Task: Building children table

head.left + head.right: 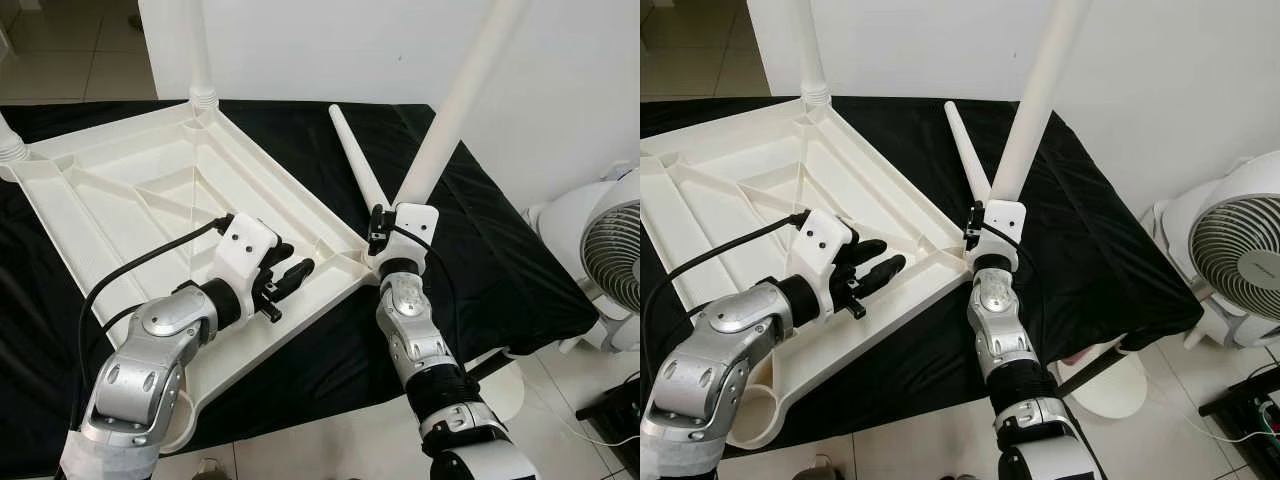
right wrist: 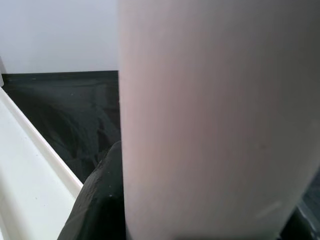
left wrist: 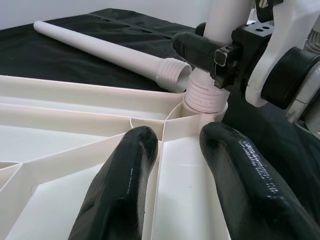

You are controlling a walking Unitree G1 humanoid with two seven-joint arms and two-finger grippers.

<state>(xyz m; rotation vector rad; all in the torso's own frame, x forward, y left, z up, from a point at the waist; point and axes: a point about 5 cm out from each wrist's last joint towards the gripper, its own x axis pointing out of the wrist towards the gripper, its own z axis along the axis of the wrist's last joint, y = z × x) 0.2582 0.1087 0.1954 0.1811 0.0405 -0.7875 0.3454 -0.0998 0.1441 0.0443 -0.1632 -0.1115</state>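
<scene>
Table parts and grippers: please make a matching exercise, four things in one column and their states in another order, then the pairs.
1. loose leg
2. held leg
3. left gripper
4. tabletop

A. upside down on the black cloth
B. lying flat on the cloth
C. over the tabletop, fingers apart
D. standing in the corner socket, gripped by the right gripper

Pairs: 1-B, 2-D, 3-C, 4-A

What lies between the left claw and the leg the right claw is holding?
Bare ribbed underside of the tabletop separates the open left claw from the leg gripped by the right claw, as the left wrist view shows.
</scene>
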